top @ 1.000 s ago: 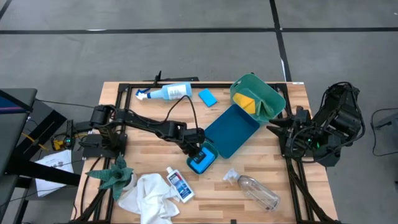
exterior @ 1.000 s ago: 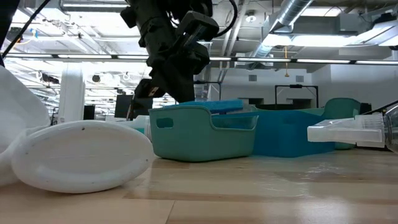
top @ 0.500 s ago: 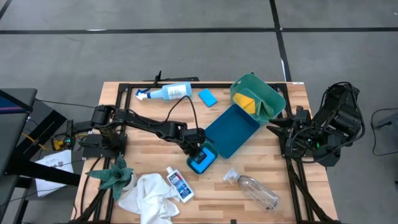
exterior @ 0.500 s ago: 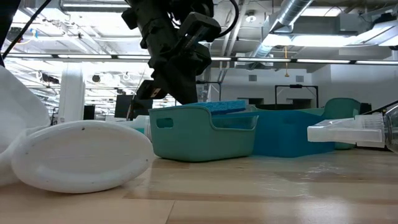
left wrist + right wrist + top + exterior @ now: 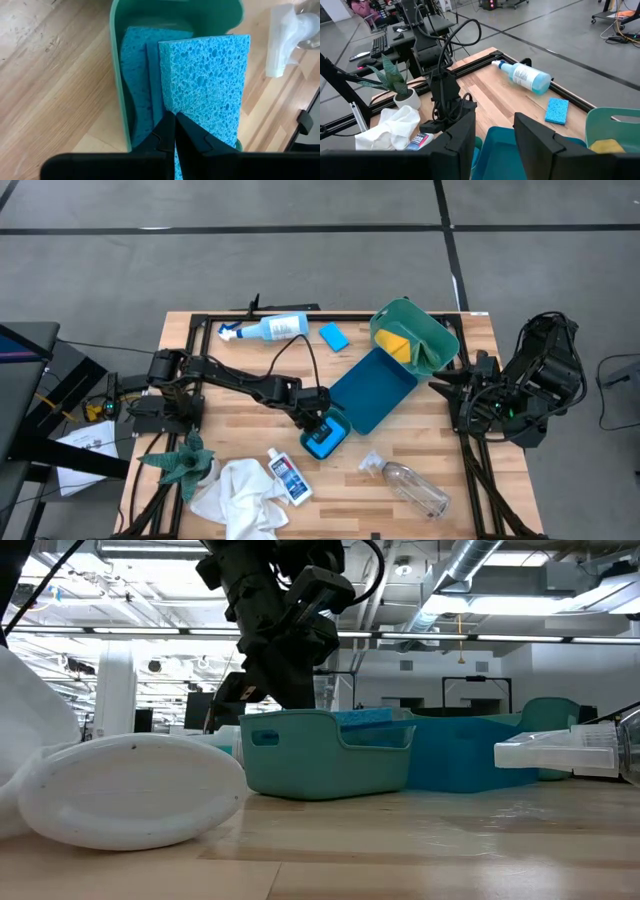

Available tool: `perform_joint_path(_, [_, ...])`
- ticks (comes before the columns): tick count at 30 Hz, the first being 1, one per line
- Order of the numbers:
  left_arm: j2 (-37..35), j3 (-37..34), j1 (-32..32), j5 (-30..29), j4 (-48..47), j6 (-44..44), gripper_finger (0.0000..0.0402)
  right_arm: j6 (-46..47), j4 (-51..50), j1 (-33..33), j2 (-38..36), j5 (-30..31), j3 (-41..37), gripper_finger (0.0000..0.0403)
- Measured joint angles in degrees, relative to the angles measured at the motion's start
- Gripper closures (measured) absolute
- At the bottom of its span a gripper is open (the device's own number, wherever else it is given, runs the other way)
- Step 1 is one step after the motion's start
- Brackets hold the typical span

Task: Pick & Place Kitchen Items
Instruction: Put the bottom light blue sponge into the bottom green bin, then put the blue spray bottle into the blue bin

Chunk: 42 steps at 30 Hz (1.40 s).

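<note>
My left gripper [image 5: 318,423] is over a small teal bin [image 5: 330,442] at the table's middle, shut and empty, pressing on a blue sponge [image 5: 205,85]. That sponge lies tilted across the bin's top, over a second blue sponge [image 5: 135,75] inside. In the low view the pressed sponge [image 5: 365,718] shows just above the bin's rim [image 5: 330,720]. My right gripper [image 5: 492,145] is open and empty, raised at the table's right edge [image 5: 470,395]. My left gripper presses on the blue sponge with its two closed fingers, coming from above and pointing down into the bin. The fingers hide the place of contact. The sponge sits tilted, partly inside the small teal bin [image 5: 117,75].
A spray bottle [image 5: 270,328] and a third blue sponge [image 5: 333,336] lie at the back. A yellow pad [image 5: 395,343] sits in a green bin [image 5: 430,330] beside a large blue bin [image 5: 372,388]. At the front lie a white cloth [image 5: 240,495], a small bottle [image 5: 288,476], a clear bottle [image 5: 410,485] and a plant [image 5: 180,462].
My left gripper has gone down a little, pressing on the blue sponge, which now sits lower, close to the small teal bin's rim.
</note>
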Motion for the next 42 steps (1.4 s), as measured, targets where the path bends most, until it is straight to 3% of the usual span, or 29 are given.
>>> perform_joint_path(12, [0.0,0.0,0.0,-0.04,0.0,-0.11,0.0397,0.01,0.01,0.0,0.0,-0.06,0.0,0.0276])
perform_joint_path(30, [0.0,0.0,0.0,-1.07,0.02,-0.13,0.032,-0.01,0.0,0.0,0.0,-0.07,0.0,0.0276])
perform_joint_path(42, [-0.85,0.0,0.0,-1.07,0.07,0.11,0.0318,0.01,0.0,0.0,0.0,-0.06,-0.02,0.0276])
